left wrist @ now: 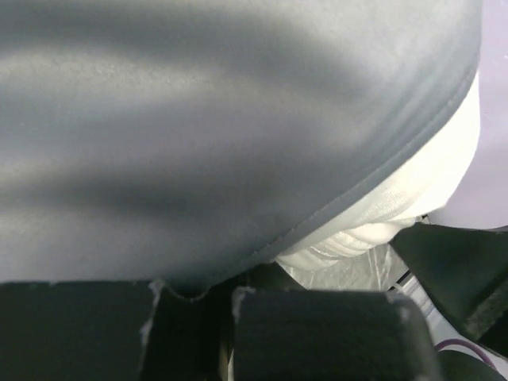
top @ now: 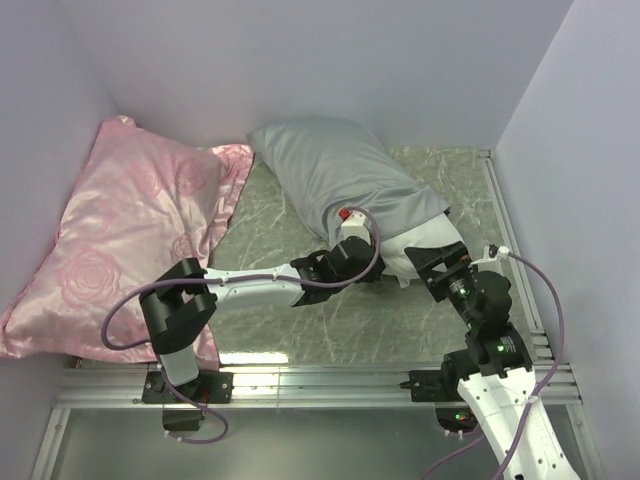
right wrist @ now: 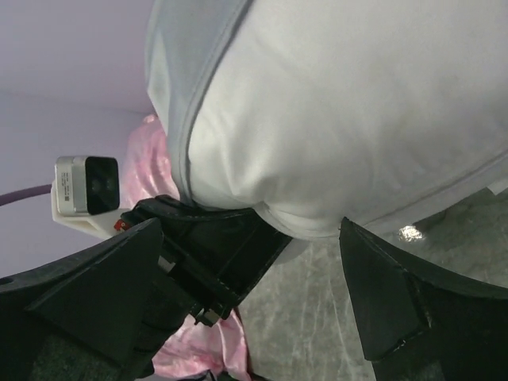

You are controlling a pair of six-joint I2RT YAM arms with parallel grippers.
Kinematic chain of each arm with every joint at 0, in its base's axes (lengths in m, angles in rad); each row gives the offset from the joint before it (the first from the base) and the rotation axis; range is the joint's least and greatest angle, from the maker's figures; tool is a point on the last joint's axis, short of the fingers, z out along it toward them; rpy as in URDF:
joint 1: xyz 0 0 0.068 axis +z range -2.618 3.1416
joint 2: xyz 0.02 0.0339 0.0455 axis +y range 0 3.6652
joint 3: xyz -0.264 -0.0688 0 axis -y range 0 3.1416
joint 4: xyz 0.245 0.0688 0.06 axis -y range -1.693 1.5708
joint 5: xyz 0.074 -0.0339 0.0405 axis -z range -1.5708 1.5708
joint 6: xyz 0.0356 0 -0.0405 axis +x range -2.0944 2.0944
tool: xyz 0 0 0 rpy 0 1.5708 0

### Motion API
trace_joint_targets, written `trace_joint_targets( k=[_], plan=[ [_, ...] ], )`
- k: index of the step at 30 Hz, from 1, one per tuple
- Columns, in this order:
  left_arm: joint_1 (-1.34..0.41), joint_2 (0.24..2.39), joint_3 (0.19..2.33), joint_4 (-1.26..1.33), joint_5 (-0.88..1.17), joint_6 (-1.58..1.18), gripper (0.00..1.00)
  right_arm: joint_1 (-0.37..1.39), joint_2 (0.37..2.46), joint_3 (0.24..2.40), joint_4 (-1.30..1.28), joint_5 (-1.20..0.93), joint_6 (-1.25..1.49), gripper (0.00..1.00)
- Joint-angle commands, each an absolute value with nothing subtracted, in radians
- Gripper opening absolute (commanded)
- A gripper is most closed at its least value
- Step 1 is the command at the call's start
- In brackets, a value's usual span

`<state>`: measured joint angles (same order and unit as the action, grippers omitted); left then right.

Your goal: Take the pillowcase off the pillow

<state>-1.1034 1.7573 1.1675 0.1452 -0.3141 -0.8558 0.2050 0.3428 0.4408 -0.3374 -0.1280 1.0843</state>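
Note:
The silver-grey pillowcase (top: pixel 335 170) lies at the back middle of the table and covers most of the white pillow (top: pixel 432 238), whose near right end sticks out bare. My left gripper (top: pixel 335 262) is at the case's open hem and looks shut on a fold of it; in the left wrist view the grey pillowcase (left wrist: pixel 198 119) dips between the fingers of the left gripper (left wrist: pixel 194 309), with the pillow (left wrist: pixel 429 182) to the right. My right gripper (top: pixel 437 262) is open. In the right wrist view the right gripper (right wrist: pixel 252 238) sits just below the bare pillow (right wrist: pixel 357 103), beside the pillowcase (right wrist: pixel 178 71).
A large pink rose-patterned pillow (top: pixel 130 230) fills the left side against the wall. The marble table top (top: pixel 330 325) shows in front of the pillows. Metal rails run along the front (top: pixel 320 380) and right (top: pixel 515 240) edges. Lilac walls close in on three sides.

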Motion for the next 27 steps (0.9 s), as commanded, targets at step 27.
trace_joint_targets(
  k=[27],
  plan=[
    [-1.210, 1.674, 1.097, 0.250, -0.339, -0.801, 0.00, 0.189, 0.342, 0.279, -0.103, 0.107, 1.259, 1.00]
  ],
)
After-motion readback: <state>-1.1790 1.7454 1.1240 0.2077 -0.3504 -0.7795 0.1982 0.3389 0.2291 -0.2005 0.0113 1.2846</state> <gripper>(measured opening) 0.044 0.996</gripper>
